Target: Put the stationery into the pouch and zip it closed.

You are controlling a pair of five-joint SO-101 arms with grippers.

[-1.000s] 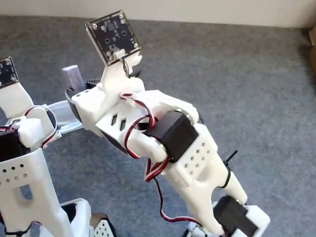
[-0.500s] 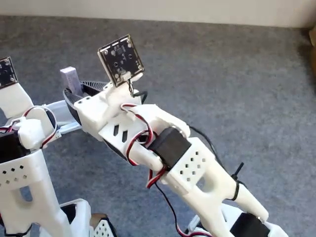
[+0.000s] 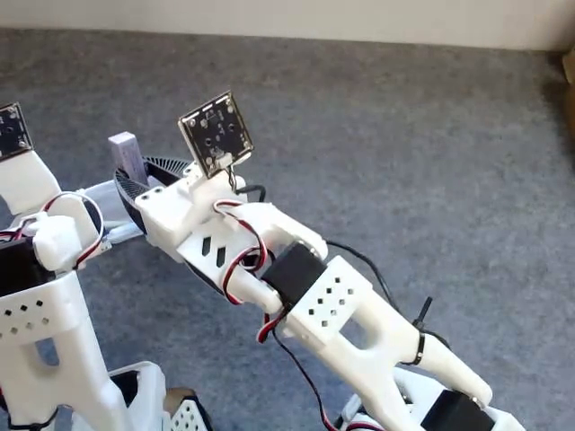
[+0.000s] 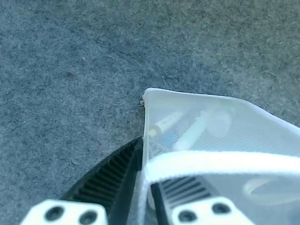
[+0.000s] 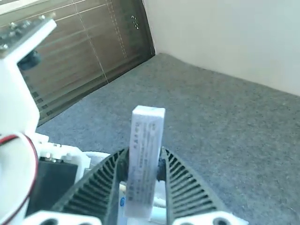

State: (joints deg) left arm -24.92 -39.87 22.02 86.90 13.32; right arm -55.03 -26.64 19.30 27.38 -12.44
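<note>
Carpet behind eraser (long axis upright)

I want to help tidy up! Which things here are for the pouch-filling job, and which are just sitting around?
For the job:
mesh pouch, clamped in the left gripper
pen-like things already inside it
white block, clamped in the right gripper

Just around:
grey carpet
window blinds
pale wall

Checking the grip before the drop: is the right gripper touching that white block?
Touching. The right wrist view shows the right gripper clamped on the white block, its ribbed pads against both sides.
</note>
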